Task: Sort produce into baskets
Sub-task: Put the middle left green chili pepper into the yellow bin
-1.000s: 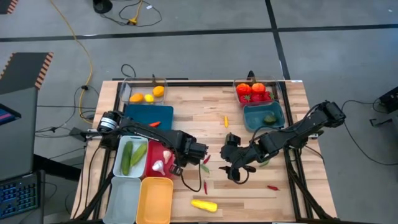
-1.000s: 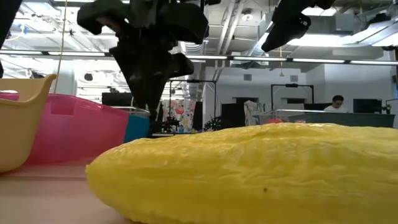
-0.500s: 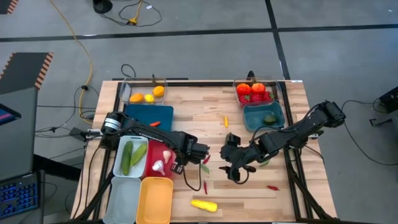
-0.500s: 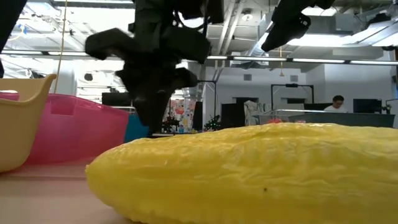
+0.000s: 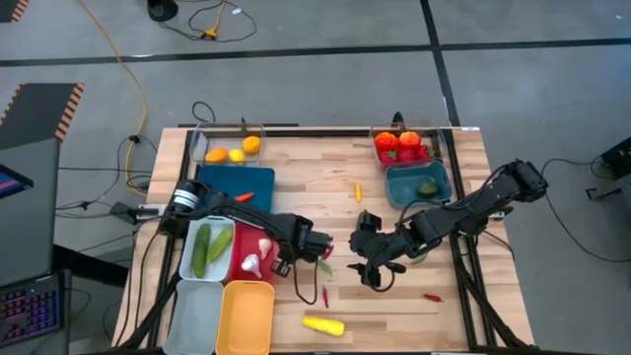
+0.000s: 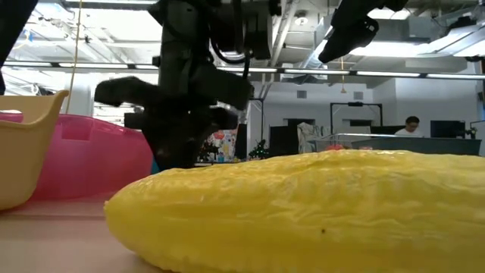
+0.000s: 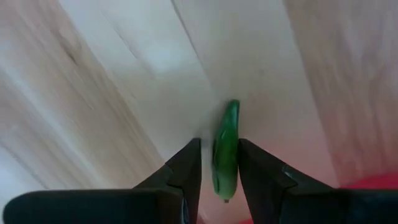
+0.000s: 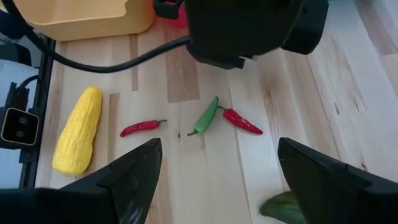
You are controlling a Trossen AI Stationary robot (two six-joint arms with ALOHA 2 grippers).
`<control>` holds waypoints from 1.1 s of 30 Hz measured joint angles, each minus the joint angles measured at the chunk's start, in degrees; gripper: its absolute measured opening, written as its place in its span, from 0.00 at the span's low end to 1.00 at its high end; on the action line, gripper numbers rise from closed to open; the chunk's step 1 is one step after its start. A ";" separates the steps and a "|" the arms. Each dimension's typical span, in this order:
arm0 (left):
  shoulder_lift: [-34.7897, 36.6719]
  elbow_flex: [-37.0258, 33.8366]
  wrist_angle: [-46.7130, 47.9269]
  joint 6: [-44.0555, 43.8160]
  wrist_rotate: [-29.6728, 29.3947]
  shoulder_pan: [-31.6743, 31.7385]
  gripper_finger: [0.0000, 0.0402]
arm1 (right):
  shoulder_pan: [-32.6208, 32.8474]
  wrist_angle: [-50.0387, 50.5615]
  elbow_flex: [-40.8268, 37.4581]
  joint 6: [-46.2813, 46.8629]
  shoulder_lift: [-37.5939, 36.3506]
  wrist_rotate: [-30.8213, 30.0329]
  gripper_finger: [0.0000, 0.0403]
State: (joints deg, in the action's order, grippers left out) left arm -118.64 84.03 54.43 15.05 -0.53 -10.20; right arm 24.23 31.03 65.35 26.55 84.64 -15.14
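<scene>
A small green chilli (image 7: 225, 149) lies flat on the wooden table (image 5: 394, 217), next to a red chilli (image 8: 242, 121). My left gripper (image 7: 219, 143) points straight down just above it, open by a narrow gap. One finger stands on each side of the chilli in the wrist view, and neither touches it. In the high view this gripper (image 5: 317, 248) is beside the red basket (image 5: 258, 281). My right gripper (image 8: 217, 152) hangs open over the table's middle (image 5: 370, 271), with nothing between its fingers.
A yellow squash (image 5: 323, 324) lies near the front edge, and two more red chillies (image 5: 325, 294) (image 5: 432, 297) lie loose. The white basket (image 5: 189, 258) with cucumbers and the yellow (image 5: 246, 316) and pale grey-blue (image 5: 195, 316) baskets stand at the left. The teal basket (image 5: 406, 197) stands far right.
My left gripper has sunk straight down toward the green chilli; its fingers have kept the same narrow gap. The chilli has not moved.
</scene>
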 joint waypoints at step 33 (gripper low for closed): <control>-0.58 13.33 12.19 -1.60 5.38 -0.38 0.07 | 0.00 -0.13 0.01 -0.02 0.00 0.00 0.86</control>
State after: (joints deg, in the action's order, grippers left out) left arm -119.22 97.36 66.62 13.45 4.86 -10.58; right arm 24.23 30.90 65.36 26.52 84.64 -15.14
